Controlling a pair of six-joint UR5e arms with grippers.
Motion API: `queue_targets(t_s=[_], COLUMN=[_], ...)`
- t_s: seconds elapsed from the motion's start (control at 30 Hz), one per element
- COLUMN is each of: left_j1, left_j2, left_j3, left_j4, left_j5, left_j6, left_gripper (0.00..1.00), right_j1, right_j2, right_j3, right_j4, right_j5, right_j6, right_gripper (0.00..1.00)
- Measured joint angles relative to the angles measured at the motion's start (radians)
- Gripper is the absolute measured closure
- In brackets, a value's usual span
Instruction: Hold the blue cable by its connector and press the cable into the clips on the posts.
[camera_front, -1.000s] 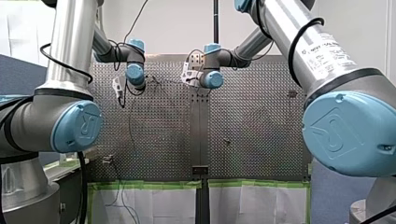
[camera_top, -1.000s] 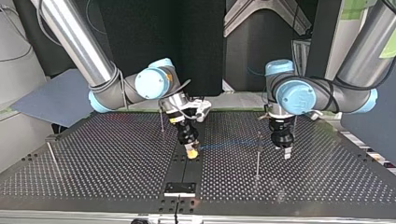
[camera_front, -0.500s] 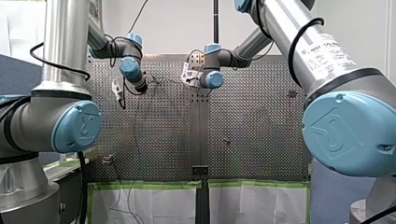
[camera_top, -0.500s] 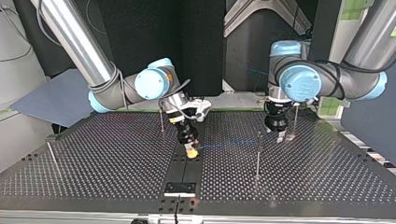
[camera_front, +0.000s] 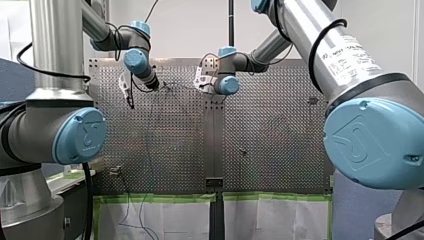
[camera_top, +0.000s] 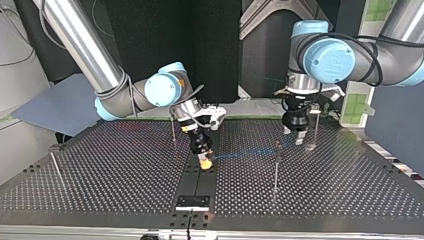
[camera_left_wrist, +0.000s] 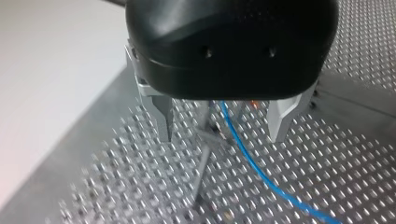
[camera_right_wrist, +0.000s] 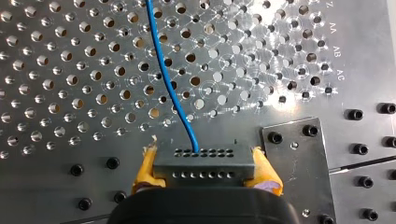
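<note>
Right gripper (camera_right_wrist: 204, 156): yellow pads clamped on the grey connector (camera_right_wrist: 201, 169), midway between the tabletop's (camera_top: 125, 165) side edges. Blue cable (camera_right_wrist: 169, 84): leads from the connector across the tabletop, passing between the spread-apart fingers of the left gripper (camera_left_wrist: 222, 135), just beside a post (camera_left_wrist: 203, 163).

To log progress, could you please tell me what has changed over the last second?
My left gripper, open, lifted away from the table near the post. Nothing was gripped or released. My right gripper stayed shut on the connector, and the blue cable shifted a little.
</note>
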Motion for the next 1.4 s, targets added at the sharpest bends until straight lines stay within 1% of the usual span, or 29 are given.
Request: queue_targets(t_s=[0.17,0.57,1.03,1.13,1.4], left_j1=[-0.020,-0.056,-0.066,-0.066,-0.074], left_j2=[0.014,0.015,0.014,0.014,0.014], left_j3=[0.000,0.000,0.000,0.000,0.000], left_j4=[-0.001,-0.002,0.000,0.002,0.024], left_j5=[-0.001,-0.003,-0.004,-0.004,-0.006], left_j6=[0.012,0.019,0.021,0.036,0.110], left_gripper=[0.00,0.00,0.00,0.00,0.00], right_j1=[0.000,0.000,-0.001,-0.001,-0.004], right_j2=[0.000,0.000,0.000,0.000,-0.001], right_j3=[0.000,0.000,0.001,0.000,0.000], right_j4=[0.003,0.007,0.013,0.015,0.022], right_j5=[0.000,0.000,0.000,0.000,0.000], right_j6=[0.000,0.000,0.000,0.000,-0.003], right_gripper=[1.00,1.00,1.00,1.00,1.00])
